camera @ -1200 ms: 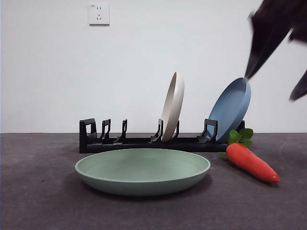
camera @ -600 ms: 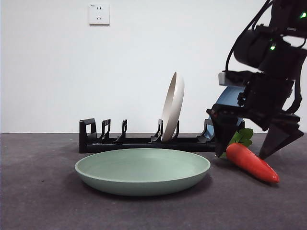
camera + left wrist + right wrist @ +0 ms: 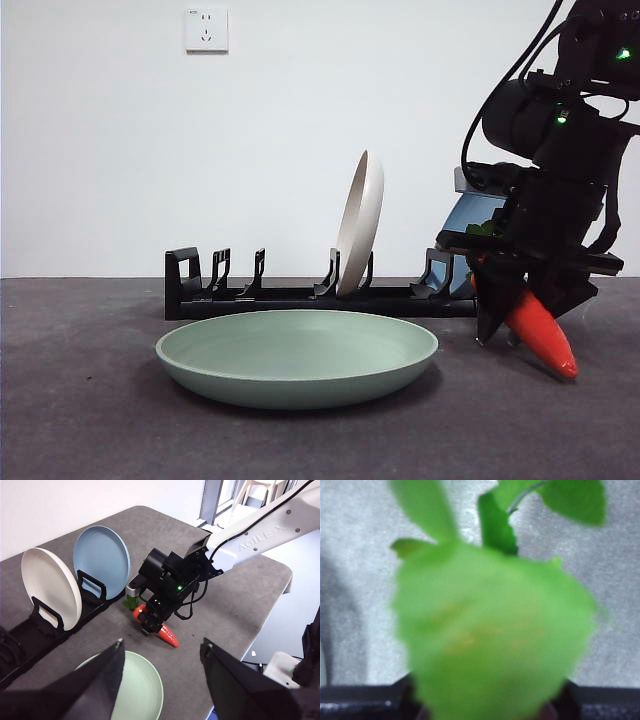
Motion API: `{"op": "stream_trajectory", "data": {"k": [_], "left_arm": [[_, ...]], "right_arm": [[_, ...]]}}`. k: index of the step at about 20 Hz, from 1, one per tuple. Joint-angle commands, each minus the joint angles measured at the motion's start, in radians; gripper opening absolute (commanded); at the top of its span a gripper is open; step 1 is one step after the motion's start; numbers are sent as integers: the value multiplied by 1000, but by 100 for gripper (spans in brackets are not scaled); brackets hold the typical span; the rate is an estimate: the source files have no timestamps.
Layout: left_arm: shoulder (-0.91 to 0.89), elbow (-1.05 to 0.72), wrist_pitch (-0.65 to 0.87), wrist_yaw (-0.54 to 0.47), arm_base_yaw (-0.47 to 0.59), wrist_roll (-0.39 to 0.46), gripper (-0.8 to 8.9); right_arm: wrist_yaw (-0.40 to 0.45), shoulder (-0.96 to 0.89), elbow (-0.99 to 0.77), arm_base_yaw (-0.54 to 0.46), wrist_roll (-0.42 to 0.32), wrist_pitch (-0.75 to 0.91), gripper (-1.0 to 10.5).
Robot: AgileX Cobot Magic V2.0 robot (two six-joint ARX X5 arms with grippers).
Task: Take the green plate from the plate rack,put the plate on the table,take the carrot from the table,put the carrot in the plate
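We count three plates: matte green plate (image 3: 297, 358) flat on grey rough worktop (image 3: 90, 420); cream plate (image 3: 360, 222) and blue plate (image 3: 102, 561) upright in black pronged rack (image 3: 250, 295). One smooth orange carrot (image 3: 540, 335), tilted tip-down beside rack, clamped by right tool (image 3: 512, 325). Left tool (image 3: 160, 652) half open, high above.

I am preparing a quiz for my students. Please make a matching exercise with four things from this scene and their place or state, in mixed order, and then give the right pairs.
Things:
1. green plate
2. cream-white plate
3. carrot
4. left end effector

States:
A. standing upright in the plate rack
B. open, high above the table
C. lying flat on the table
D. between the jaws of the right end effector

Pairs: 1-C, 2-A, 3-D, 4-B
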Motion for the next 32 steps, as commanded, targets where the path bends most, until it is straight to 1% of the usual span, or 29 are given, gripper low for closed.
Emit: {"op": "stream_trajectory", "data": {"k": [1, 4, 6, 8, 10, 11, 13, 16, 21, 25, 26, 28, 29, 30, 32], "left_arm": [[-2, -5, 2, -2, -4, -6, 256], [-2, -5, 2, -2, -4, -6, 256], [-2, -5, 2, -4, -4, -5, 256], [-2, -5, 2, -16, -4, -4, 256], [-2, -5, 1, -26, -4, -3, 256], [-2, -5, -5, -26, -4, -3, 256], [-2, -5, -29, -26, -4, -3, 255], [-2, -5, -47, -26, -4, -4, 255], [-2, -5, -62, -26, -4, -4, 255], [-1, -5, -64, -26, -4, -4, 255], [-1, -5, -68, -26, -4, -4, 255], [-1, -5, -79, -26, -4, -5, 255], [-2, -5, -84, -26, -4, -5, 256], [-1, -5, -89, -26, -4, -5, 256], [-2, -5, -96, -26, -4, -5, 256]], "right_arm": [[-2, -6, 3, 2, 10, -13, -17], [-2, -97, 3, 11, 11, -53, -17], [-2, -197, 3, 48, 28, -69, -17], [-2, -271, 3, 122, 69, -55, -17], [-2, -283, 3, 229, 113, -1, -17], [-2, -273, 3, 277, 132, 42, -17], [-1, -212, 3, 389, 174, 181, -18], [0, -113, 3, 449, 210, 286, -17], [2, 32, 3, 460, 223, 318, -17], [2, 60, 3, 460, 221, 335, -3], [2, 60, 3, 460, 221, 340, 74], [7, 60, 3, 459, 222, 340, 382], [9, 60, 3, 459, 222, 338, 480], [10, 60, 3, 459, 222, 335, 501], [10, 60, 3, 459, 223, 327, 501]]}}
